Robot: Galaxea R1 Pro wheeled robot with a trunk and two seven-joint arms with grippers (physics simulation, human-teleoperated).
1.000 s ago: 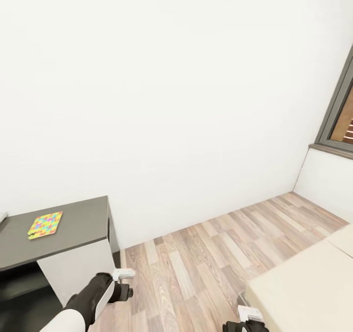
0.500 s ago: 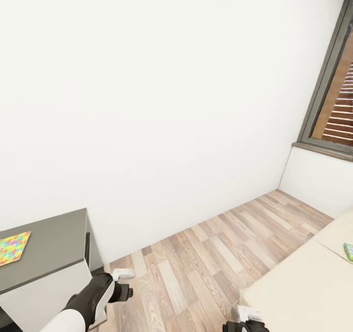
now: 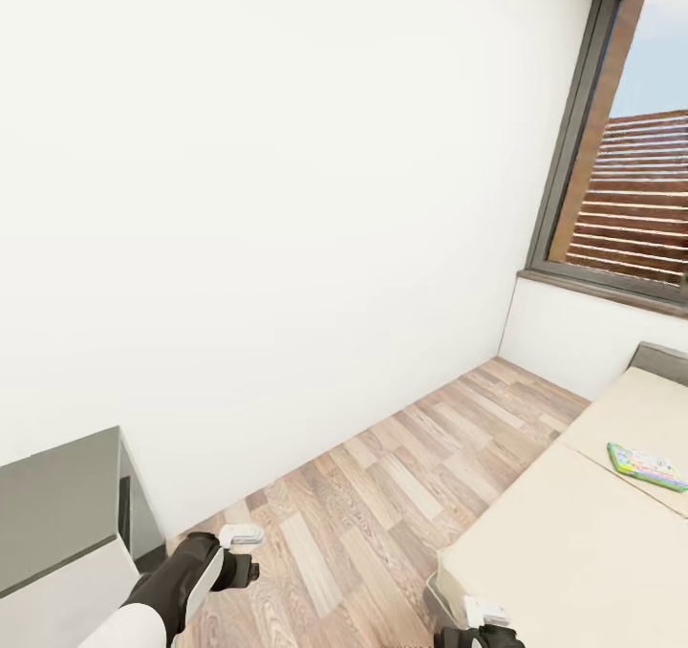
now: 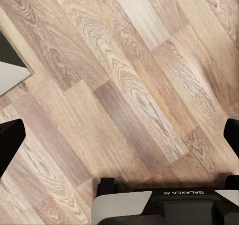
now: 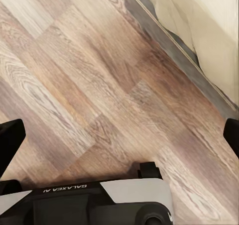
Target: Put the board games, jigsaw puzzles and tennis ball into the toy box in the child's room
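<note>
One board game, a flat white box with a green edge and colourful print, lies on the beige mattress of the bed at the lower right, near the headboard. The dark grey cabinet end of the table sits at the lower left. My left gripper hangs open over the plank floor beside the cabinet, nothing between its fingers. My right gripper is open too, low by the bed's near corner, with its fingers spread over bare floor. The toy box, jigsaw puzzles and tennis ball are out of view.
A white wall faces me. A dark-framed window stands at the right, above a low white sill wall. Wood-plank floor runs between the cabinet and the bed. The cabinet's white panel corner shows under my left wrist.
The camera has swung right: the cabinet and its puzzle sheet slid off to the left, and more of the window and bed, with the board game, came in. Both arms hold their pose.
</note>
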